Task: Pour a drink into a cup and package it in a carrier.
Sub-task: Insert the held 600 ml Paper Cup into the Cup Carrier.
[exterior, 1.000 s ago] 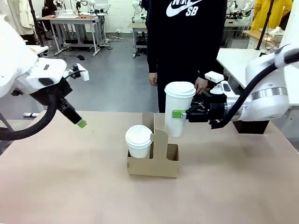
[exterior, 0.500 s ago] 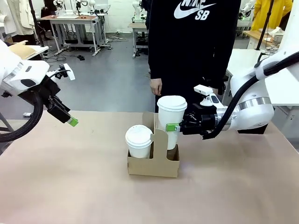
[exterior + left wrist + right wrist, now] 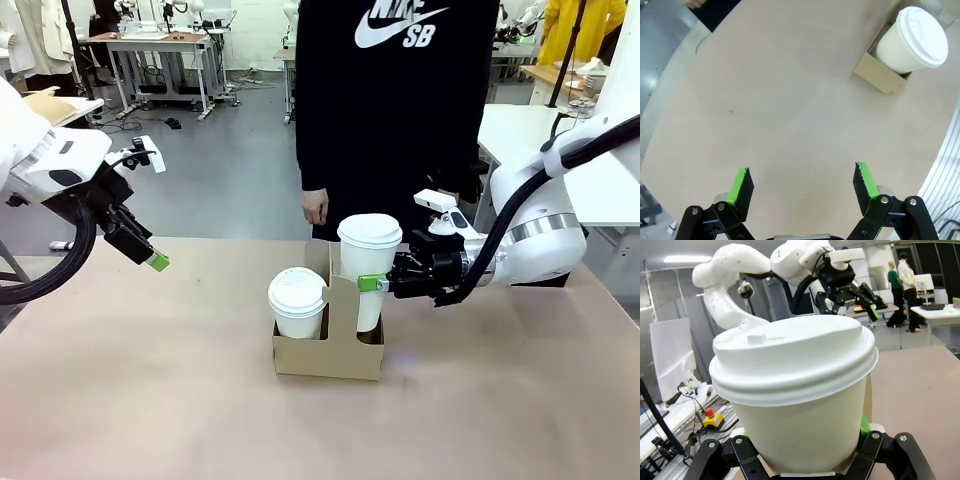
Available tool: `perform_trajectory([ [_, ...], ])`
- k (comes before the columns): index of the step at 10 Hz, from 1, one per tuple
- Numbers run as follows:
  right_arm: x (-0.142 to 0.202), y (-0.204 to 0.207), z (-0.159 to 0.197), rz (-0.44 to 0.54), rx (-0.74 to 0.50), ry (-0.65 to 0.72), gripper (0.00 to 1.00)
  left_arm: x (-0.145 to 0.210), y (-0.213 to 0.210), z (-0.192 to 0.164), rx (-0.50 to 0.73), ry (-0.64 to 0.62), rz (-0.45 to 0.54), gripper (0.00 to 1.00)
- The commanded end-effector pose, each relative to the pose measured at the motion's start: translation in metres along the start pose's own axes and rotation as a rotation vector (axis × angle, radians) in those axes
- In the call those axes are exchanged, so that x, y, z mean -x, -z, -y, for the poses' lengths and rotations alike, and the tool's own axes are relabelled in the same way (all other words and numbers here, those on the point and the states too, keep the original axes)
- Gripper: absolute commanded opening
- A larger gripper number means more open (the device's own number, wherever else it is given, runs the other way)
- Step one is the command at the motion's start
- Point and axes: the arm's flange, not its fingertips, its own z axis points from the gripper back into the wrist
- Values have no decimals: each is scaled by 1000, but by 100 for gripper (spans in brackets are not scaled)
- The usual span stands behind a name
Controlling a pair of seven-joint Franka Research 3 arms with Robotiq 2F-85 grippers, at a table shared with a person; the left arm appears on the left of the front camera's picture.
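Observation:
My right gripper (image 3: 373,284) is shut on the tall white lidded cup (image 3: 368,262), gripping its side from the right. The cup stands upright with its lower end down inside the right slot of the brown cardboard carrier (image 3: 330,355). In the right wrist view the cup (image 3: 800,390) sits between the green-padded fingers (image 3: 866,426). A shorter white lidded cup (image 3: 297,300) occupies the carrier's left slot. My left gripper (image 3: 155,262) hangs open over the table's left side, with nothing between its pads (image 3: 864,179); its view shows the shorter cup (image 3: 912,42) and the carrier's corner (image 3: 880,75). The drink is out of view.
A person in a black hoodie stands at the far edge behind the carrier, one hand (image 3: 315,206) hanging down. A white table (image 3: 515,130) stands at the back right. Bare tabletop (image 3: 150,400) lies to the carrier's left and front.
My right gripper has carried the tall cup leftwards and down into the carrier's right slot. My left arm has drawn back to the left. The person has moved closer to the table.

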Motion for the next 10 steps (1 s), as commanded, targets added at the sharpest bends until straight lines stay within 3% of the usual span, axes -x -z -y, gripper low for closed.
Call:
perform_trajectory([
  [1, 5, -4, 1, -5, -21, 3, 80, 0, 0, 0, 10, -12, 7, 100],
  [10, 54, -17, 21, -48, -87, 7, 80, 0, 0, 0, 10, -12, 7, 100],
])
